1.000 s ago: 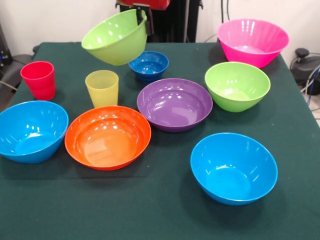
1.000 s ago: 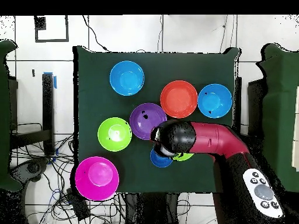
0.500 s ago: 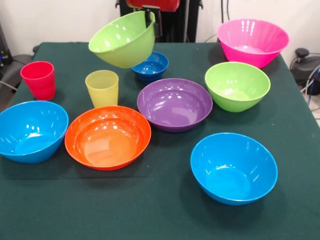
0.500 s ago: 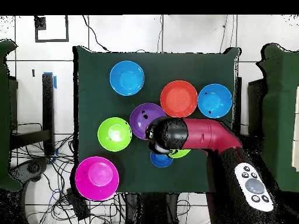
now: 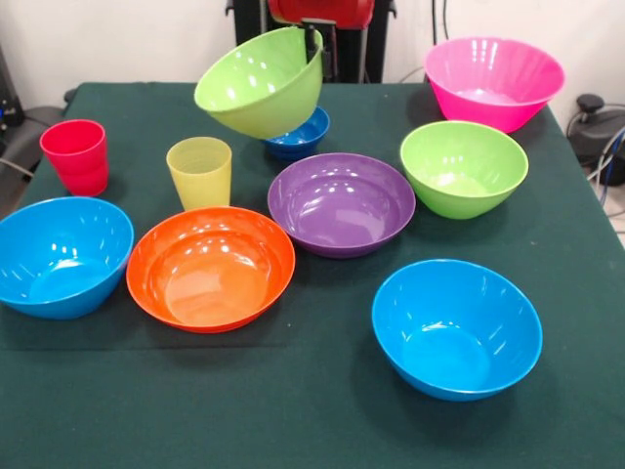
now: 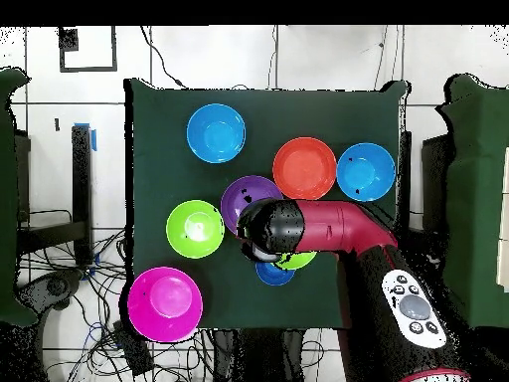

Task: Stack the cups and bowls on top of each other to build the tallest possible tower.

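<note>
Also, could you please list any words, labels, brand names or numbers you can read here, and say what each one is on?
None can be read.
Bowls, red cup and yellow cup: plain, with no print.
Grey panel on the arm: it carries dark round buttons, but any marks on them are too small to read.

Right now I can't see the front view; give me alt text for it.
The gripper holds a lime green bowl by its rim, tilted in the air above the small dark blue bowl. Six more bowls and two cups stand separately on the green table.
</note>
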Robot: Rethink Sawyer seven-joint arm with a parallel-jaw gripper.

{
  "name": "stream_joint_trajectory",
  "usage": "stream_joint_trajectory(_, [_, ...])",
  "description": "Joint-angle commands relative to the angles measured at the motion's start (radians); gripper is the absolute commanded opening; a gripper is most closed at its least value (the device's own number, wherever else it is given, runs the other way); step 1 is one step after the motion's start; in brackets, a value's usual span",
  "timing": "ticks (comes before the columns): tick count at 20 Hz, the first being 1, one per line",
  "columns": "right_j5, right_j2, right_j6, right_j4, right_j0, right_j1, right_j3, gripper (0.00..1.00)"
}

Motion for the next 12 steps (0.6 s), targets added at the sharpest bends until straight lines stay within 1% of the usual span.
stream_joint_trajectory(1, [0.02,-0.035,0.06,-0.015,0.026,0.048,-0.031,0.0])
stream_joint_trajectory(12, [0.003,-0.046,0.057,-0.028,0.043,0.057,-0.019,0.0])
